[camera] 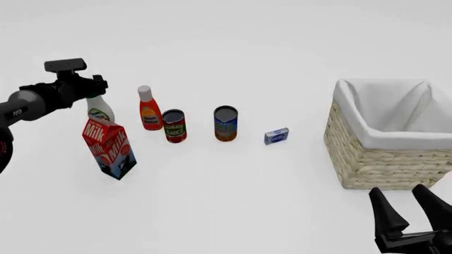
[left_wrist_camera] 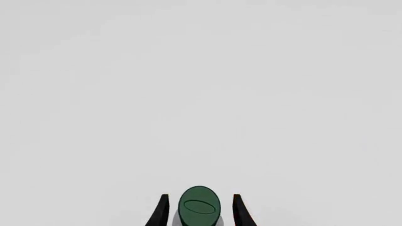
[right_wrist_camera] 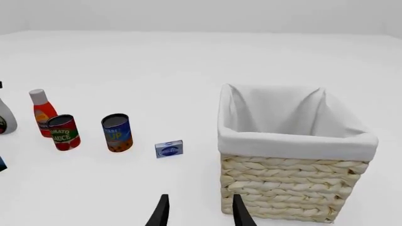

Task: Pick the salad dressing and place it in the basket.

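Green-capped salad dressing stands on the counter behind the milk carton, at nine o'clock from the basket and well apart from it. Left hand brackets the cap; fingers appear not yet clamped, though contact is unclear. Right hand idles, released. Step in hand: grasping. Next: clench, lift clear, carry toward three o'clock.

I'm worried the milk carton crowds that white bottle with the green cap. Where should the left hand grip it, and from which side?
Grip the salad dressing at its narrow neck just under the green cap, coming from above and the left. It stands upright, the milk carton covers its lower body in front, and the red bottle stands to its right. The left hand already straddles the cap.
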`<action>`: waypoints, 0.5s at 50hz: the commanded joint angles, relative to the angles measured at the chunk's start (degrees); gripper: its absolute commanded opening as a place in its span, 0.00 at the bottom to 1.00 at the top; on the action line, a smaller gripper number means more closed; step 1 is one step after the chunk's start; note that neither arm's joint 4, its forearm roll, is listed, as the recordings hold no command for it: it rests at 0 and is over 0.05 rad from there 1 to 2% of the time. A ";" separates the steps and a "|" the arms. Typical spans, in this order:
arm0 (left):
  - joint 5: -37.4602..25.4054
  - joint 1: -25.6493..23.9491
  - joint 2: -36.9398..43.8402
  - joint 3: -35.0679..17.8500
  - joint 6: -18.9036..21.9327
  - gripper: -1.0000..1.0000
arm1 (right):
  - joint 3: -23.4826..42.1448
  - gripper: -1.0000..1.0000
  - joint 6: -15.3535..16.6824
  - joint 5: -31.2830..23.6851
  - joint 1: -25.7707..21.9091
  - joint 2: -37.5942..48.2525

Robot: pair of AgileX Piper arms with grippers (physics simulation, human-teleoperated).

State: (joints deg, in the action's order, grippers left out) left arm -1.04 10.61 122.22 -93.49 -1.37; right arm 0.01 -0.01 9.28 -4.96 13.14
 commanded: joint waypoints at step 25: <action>1.54 2.81 -5.65 1.09 0.55 0.00 | 0.00 1.00 0.04 -0.95 0.17 -0.80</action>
State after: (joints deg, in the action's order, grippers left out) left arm 1.06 12.77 119.09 -91.35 -1.94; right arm 0.01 0.00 9.04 -4.90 13.12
